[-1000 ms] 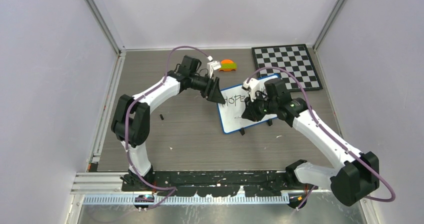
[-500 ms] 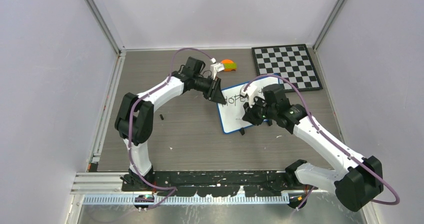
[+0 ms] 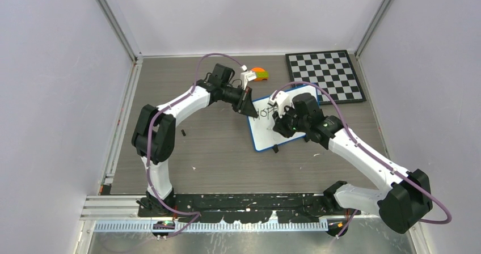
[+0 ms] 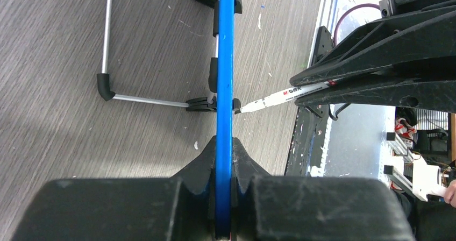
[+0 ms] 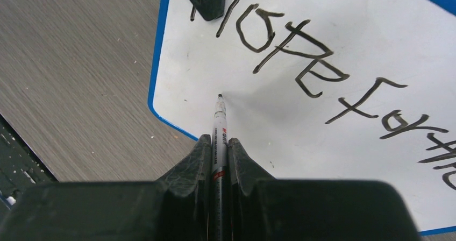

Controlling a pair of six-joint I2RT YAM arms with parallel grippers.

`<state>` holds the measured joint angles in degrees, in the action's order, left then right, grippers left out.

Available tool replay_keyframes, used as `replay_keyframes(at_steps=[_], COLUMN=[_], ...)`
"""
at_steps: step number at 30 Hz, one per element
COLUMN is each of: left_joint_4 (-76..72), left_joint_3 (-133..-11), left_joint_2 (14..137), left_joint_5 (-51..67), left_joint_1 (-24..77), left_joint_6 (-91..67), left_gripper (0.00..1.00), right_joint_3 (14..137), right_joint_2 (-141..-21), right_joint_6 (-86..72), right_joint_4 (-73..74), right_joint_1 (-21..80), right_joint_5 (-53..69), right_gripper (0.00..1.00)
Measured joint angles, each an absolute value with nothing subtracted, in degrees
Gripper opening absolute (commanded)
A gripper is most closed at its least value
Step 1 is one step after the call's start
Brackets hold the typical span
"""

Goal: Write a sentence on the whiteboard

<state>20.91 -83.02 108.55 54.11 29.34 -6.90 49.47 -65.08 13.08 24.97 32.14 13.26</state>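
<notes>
Writing step. The left gripper (image 4: 224,146) is clamped on the edge of the blue-rimmed small white whiteboard (image 5: 258,139), mid-table. The right gripper (image 5: 218,143) pinches a slim white marker (image 5: 219,117), its tip at the board below "Hope for th" (rest hidden). The next stroke likely needs steady, light contact.

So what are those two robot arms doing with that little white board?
They are writing on it. The left tool is clamped on the blue rim of the whiteboard, which is propped on its wire stand. The right tool grips a marker, its tip at the board just under the writing. That reads "Hope for th" as far as the right wrist view shows, so a second line looks about to start.
</notes>
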Motion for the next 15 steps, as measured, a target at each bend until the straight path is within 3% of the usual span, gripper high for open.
replay_keyframes(at_steps=[15], left_joint_4=[21.47], left_joint_3=[-83.24], left_joint_2=[108.55], left_joint_5=[53.98], left_joint_1=[29.36], left_joint_6=[-6.35], left_gripper=[0.00], right_joint_3=[50.57], right_joint_2=[-65.36], right_joint_6=[12.21], right_joint_4=[22.85], right_joint_1=[32.14], right_joint_5=[10.11], right_gripper=[0.00])
